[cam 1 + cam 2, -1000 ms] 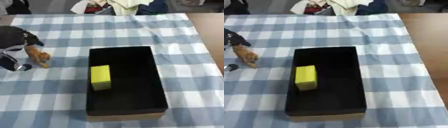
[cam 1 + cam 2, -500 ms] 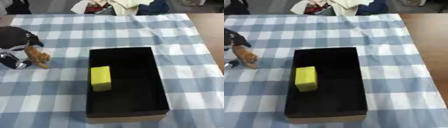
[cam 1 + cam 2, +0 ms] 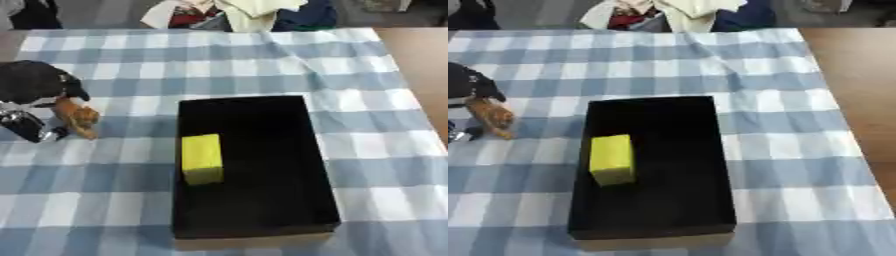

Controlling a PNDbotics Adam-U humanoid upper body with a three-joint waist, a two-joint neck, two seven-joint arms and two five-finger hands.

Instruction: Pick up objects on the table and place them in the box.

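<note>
A black open box (image 3: 324,165) lies in the middle of the checked cloth, with a yellow block (image 3: 202,158) inside it by the left wall. At the far left, my black left hand (image 3: 33,85) comes in over the cloth. Its fingers (image 3: 35,129) curl down around a small brown toy figure (image 3: 77,116), which touches or hangs just above the cloth, left of the box. My right hand shows in neither view.
The blue and white checked tablecloth (image 3: 780,95) covers the table, with bare brown tabletop (image 3: 859,75) along the right side. A heap of clothes (image 3: 236,12) lies past the far edge.
My left hand has shifted slightly to the right and down; the brown figure has stayed in place. The box and the yellow block have not moved.
</note>
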